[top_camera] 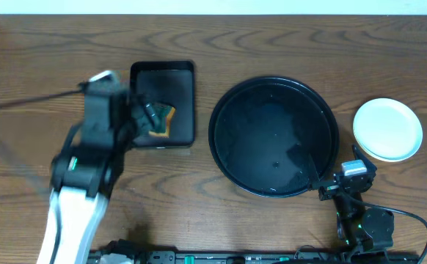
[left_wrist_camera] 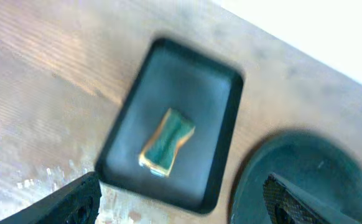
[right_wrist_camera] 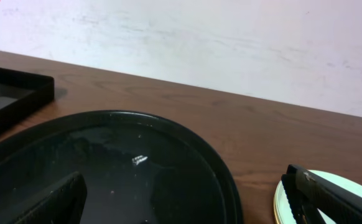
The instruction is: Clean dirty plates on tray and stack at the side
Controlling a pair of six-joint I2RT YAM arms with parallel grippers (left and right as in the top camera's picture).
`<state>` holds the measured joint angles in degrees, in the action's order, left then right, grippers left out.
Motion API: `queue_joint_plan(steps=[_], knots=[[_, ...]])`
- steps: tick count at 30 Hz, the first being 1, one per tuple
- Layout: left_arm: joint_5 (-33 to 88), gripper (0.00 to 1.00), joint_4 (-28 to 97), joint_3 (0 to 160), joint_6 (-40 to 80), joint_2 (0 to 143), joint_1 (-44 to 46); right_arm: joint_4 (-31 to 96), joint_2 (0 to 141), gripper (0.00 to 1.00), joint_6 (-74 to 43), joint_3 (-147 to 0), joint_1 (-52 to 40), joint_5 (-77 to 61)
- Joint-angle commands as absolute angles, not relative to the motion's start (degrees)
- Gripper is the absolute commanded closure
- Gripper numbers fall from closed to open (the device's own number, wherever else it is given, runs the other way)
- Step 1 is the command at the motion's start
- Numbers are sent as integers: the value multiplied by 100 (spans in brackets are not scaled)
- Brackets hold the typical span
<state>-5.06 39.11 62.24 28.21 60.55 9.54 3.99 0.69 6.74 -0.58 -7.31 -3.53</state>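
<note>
Plates (top_camera: 387,130) sit stacked on tabletop (top_camera: 52,59) right of empty tray (top_camera: 272,117); light, stiff, slick plastic, so I'd pinch the rim; left tool (left_wrist_camera: 181,180) and right tool (right_wrist_camera: 185,180) both open, empty.

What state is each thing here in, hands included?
Tray: empty, glossy.
Plates: stacked on the table, outside the tray.
Sponge: lying in the small tray, ungripped.
Small tray: holds only the sponge.
Left hand: open, above the sponge.
Right hand: open, empty, at the tray's rim.
</note>
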Motion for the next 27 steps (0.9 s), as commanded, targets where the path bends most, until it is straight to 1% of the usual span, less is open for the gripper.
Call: queue_joint_plan(steps=[1,5,9,19,22,27], knots=[[-1129,16,3520,5520,2727,5100,937,401,32,1,735,-32,-694,-305],[-1149,16,2458,4300,2724,3809,777,401,32,1,735,-32,-694,-305],[-1146,16,1662,3192,2724,2665,650,401,32,1,735,-32,-694,-305],[-1149,16,714,1199,2720,379,432,401,32,1,735,-32,-694,-305],[-1146,16,473,768,2722,-10,403,401,32,1,735,-32,-694,-303],[-1140,16,-21,161,2724,8,408,403,32,1,735,-32,-694,-305]])
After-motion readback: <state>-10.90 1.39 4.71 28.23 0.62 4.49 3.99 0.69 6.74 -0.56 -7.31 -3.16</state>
